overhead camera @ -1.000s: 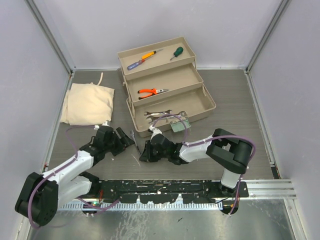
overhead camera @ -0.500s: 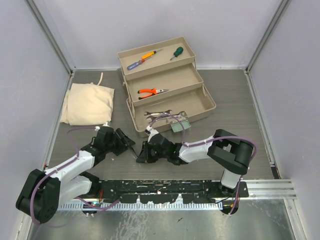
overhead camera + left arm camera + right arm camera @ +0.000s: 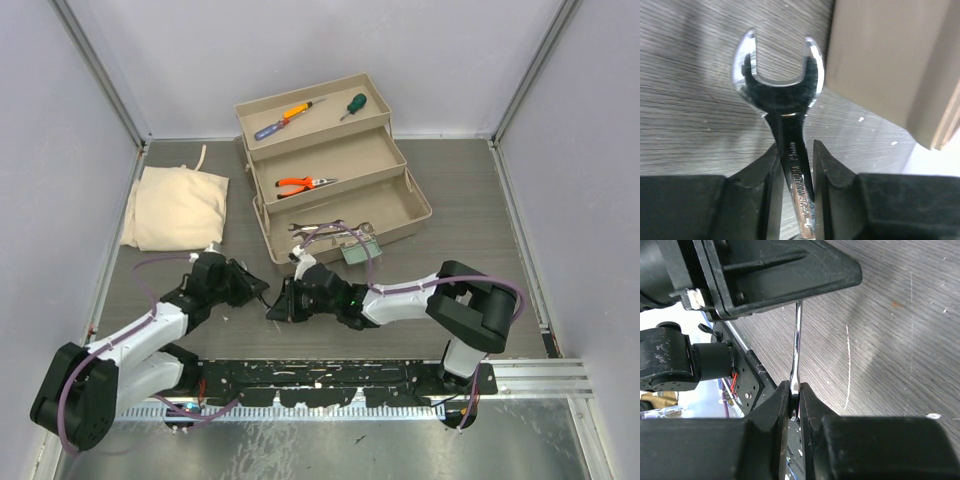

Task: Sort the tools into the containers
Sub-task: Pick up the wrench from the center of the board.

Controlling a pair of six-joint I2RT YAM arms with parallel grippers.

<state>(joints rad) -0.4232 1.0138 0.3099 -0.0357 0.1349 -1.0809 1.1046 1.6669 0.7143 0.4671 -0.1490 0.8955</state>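
A silver open-end wrench (image 3: 268, 298) is held between both grippers just above the table, in front of the toolbox (image 3: 392, 208). My left gripper (image 3: 794, 155) is shut on the wrench (image 3: 777, 85) at its shank, with the open head sticking out past the fingertips. My right gripper (image 3: 794, 395) is shut on the other end of the wrench (image 3: 797, 345). In the top view the left gripper (image 3: 256, 289) and right gripper (image 3: 277, 309) meet tip to tip. In the trays lie two screwdrivers (image 3: 290, 115), a green-handled one (image 3: 352, 104), orange pliers (image 3: 303, 184) and other wrenches (image 3: 320, 228).
A cream cloth bag (image 3: 175, 207) lies at the left of the table. The toolbox's tan wall (image 3: 880, 60) stands just right of the wrench head. The left gripper's black body (image 3: 765, 275) fills the top of the right wrist view. Grey walls enclose the table.
My left gripper has closed on the wrench shank. The right arm has carried its end of the wrench a little left and up.
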